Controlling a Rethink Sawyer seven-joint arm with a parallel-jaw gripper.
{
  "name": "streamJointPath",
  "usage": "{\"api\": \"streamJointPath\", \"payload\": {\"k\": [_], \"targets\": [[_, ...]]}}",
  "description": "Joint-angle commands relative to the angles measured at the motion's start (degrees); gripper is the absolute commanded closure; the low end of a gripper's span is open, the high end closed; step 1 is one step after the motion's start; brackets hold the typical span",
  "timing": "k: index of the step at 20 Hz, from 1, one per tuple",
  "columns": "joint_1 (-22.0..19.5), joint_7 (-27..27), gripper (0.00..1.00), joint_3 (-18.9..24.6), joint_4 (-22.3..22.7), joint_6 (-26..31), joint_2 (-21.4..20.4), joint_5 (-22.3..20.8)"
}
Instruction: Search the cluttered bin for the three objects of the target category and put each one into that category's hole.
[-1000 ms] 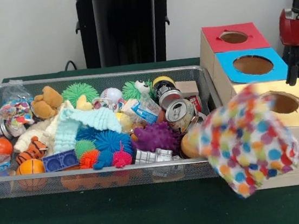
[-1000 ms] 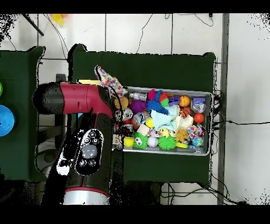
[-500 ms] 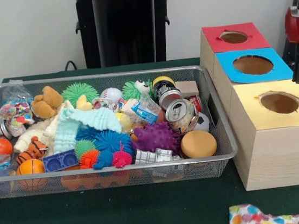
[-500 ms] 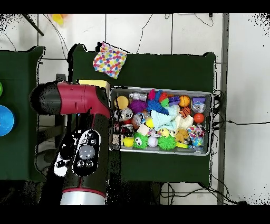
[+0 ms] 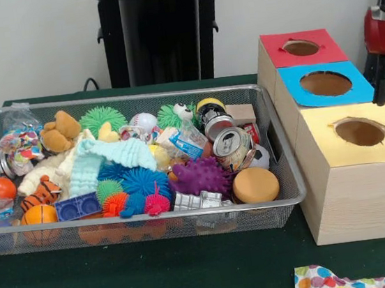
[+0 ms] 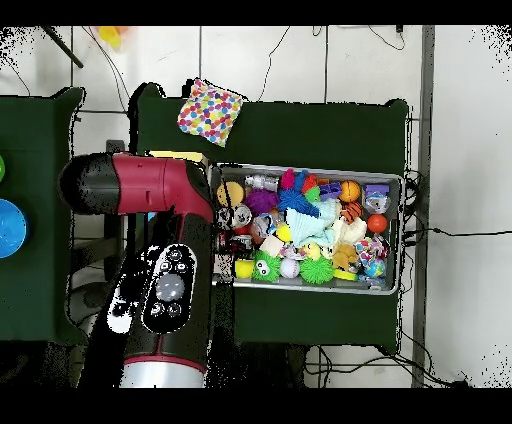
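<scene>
A polka-dot cloth [image 5: 336, 284] lies on the green table in front of the boxes, cut by the bottom edge; from overhead the same cloth [image 6: 210, 112] sits beyond the bin's corner. Nothing holds it. Three boxes stand right of the bin with a red hole [image 5: 300, 48], a blue hole [image 5: 325, 83] and a yellow hole [image 5: 360, 132]. My gripper [image 5: 381, 85] shows at the far right edge beside the blue box, partly cut off. The wire bin [image 5: 153, 226] holds a mint cloth [image 5: 113, 156] and a cream cloth [image 5: 53, 168] among toys.
The bin also has spiky balls [image 5: 200, 177], cans [image 5: 232, 146], a plush bear [image 5: 60, 131], a tiger toy [image 5: 42, 193] and an orange ball [image 5: 38, 215]. In the overhead view the red arm [image 6: 160, 250] covers the boxes left of the bin [image 6: 310, 289].
The polka-dot cloth fell from beside the yellow hole to the table in front of the boxes. The arm at the right edge shifted only a little.
</scene>
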Motion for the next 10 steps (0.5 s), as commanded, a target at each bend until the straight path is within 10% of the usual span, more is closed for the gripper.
{"api": "streamJointPath", "payload": {"k": [1, 10], "targets": [[-5.39, 1.35, 0.0, 3.94, -3.71, 11.26, -0.78, -0.94], [-9.59, -3.03, 0.0, 6.08, -7.97, 13.42, 0.99, -2.81]]}}
